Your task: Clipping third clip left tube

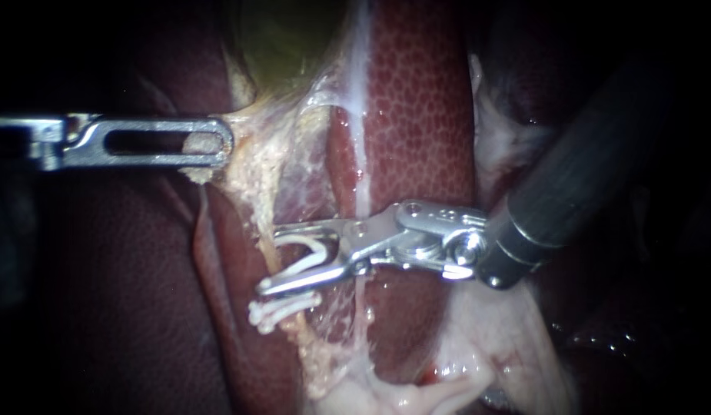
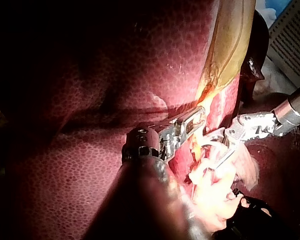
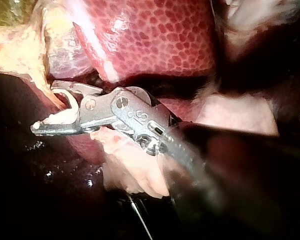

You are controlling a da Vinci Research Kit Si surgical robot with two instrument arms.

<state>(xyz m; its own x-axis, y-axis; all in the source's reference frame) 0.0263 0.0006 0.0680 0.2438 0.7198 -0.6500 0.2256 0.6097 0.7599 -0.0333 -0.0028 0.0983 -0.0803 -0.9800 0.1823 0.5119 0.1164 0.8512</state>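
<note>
Tissue close under the endoscope, everything placed here against the left tube (image 1: 255, 192) — a pale yellow, ragged cord running down from the greenish gallbladder (image 1: 286, 38) across the dark-red, mottled liver (image 1: 424, 115).

At the tube's upper end, left instrument (image 1: 217, 142): bright steel slotted jaws on a shaft coming in from the left. Jaws pressed together on pale yellow tissue (image 1: 204, 146) there, a lump of it showing through the slot, a strand stretched from it toward the gallbladder.

Lower down the tube, reaching in from the opposite side, right instrument (image 1: 269, 260): silver hinged jaws on a thick dark shaft. Jaws spread wide yet pinching a white V-shaped clip (image 1: 305, 257), one leg lying along each jaw, the clip not yet squeezed flat. Tube crossing the gap near the jaw tips, inside the clip's mouth as far as can be told.

Just past the lower jaw, farther down the tube, closed white clips (image 1: 282, 311) set across it — count hard to make out.

Beside the tube, on the right instrument's side, a thin whitish strand (image 1: 361, 177) running alongside and passing behind those jaws.
</note>
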